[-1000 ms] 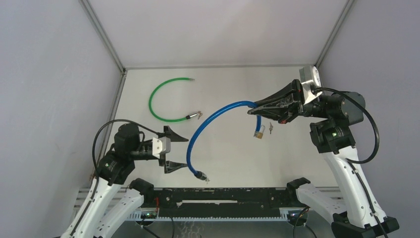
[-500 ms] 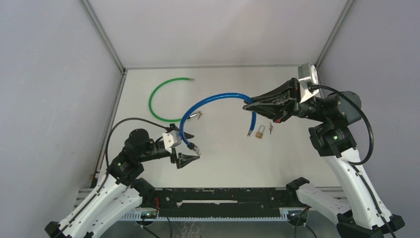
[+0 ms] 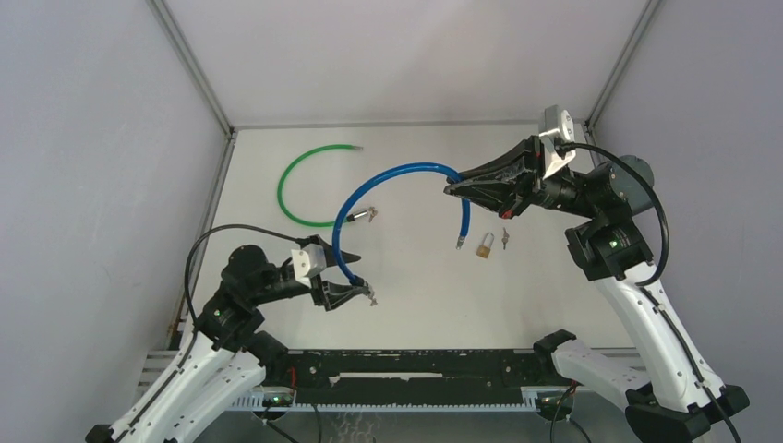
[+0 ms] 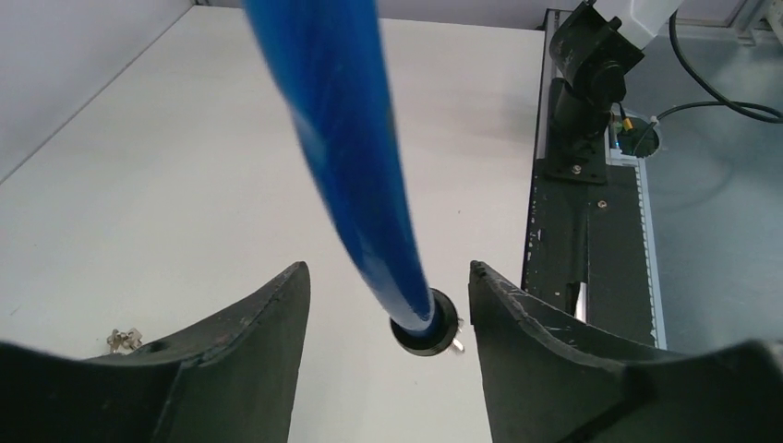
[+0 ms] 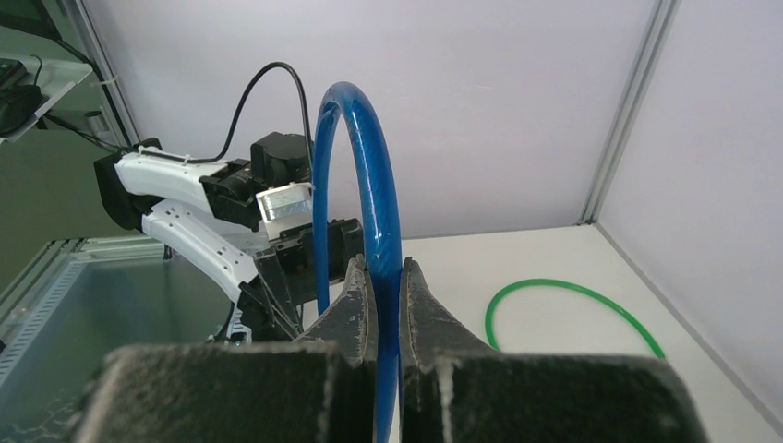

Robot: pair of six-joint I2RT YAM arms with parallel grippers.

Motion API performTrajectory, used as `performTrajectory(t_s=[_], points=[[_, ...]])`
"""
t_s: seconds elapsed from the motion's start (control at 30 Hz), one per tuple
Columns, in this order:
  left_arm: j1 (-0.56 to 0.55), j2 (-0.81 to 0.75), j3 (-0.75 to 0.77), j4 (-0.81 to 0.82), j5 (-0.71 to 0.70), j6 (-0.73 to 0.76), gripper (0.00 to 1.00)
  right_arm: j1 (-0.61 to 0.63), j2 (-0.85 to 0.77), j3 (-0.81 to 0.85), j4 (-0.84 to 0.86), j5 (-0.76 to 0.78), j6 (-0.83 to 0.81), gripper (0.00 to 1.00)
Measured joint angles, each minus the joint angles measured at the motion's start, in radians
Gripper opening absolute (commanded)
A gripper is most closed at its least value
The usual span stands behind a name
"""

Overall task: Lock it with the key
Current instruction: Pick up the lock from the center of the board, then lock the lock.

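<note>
The left hand [image 3: 360,275] has moved in, spread but narrowing around the near end of the blue cable [image 3: 397,173]. The right hand [image 3: 452,188] pinches its arch. The padlock [image 3: 484,245] and key [image 3: 505,239] wait untouched right of the tabletop's centre.

Blue cable [image 3: 392,172] arcs across table [image 3: 415,305] ctr — padlock [image 3: 484,245] beside its end.

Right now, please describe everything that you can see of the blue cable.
The blue cable looks like a glossy, plastic-coated cord, bent into a high arch above the table. The right gripper is shut on it near one end, which hangs down near the padlock. Its other end, with a black cap and a small metal tip, sits low between the open fingers of the left gripper, which do not touch it.
</note>
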Motion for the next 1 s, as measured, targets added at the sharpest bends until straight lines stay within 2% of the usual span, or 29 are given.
performTrajectory(t_s=[0.1,0.2,0.33,0.37,0.5,0.6,0.83,0.93,0.97,1.0], points=[[0.001,0.000,0.000,-0.004,0.007,-0.003,0.69,0.000,-0.001,0.000,0.000,0.003,0.000,0.00],[0.004,-0.002,-0.011,-0.004,0.028,-0.022,0.53,0.000,-0.002,0.000,0.000,0.004,0.000,0.00],[0.007,-0.006,-0.054,0.011,0.036,-0.065,0.39,0.000,-0.002,0.000,-0.004,0.006,-0.001,0.00],[0.007,-0.006,-0.061,0.018,0.038,-0.081,0.38,0.000,-0.002,0.000,-0.005,0.007,-0.001,0.00],[0.008,-0.007,-0.065,0.047,0.043,-0.127,0.50,0.000,-0.003,0.000,-0.013,0.008,-0.002,0.00],[0.009,-0.008,-0.065,0.051,0.045,-0.146,0.49,0.000,-0.003,0.000,-0.029,0.011,-0.008,0.00],[0.019,-0.010,-0.065,0.052,0.019,-0.173,0.02,0.000,-0.003,0.000,-0.051,0.016,-0.017,0.00],[0.022,-0.010,-0.065,0.052,0.015,-0.186,0.02,0.001,-0.004,0.000,-0.058,0.019,-0.020,0.00],[0.023,-0.011,-0.065,0.053,0.013,-0.193,0.07,0.001,-0.005,0.000,-0.060,0.024,-0.021,0.00],[0.023,-0.012,-0.065,0.054,0.011,-0.204,0.17,0.001,-0.008,0.000,-0.067,0.031,-0.024,0.00]])
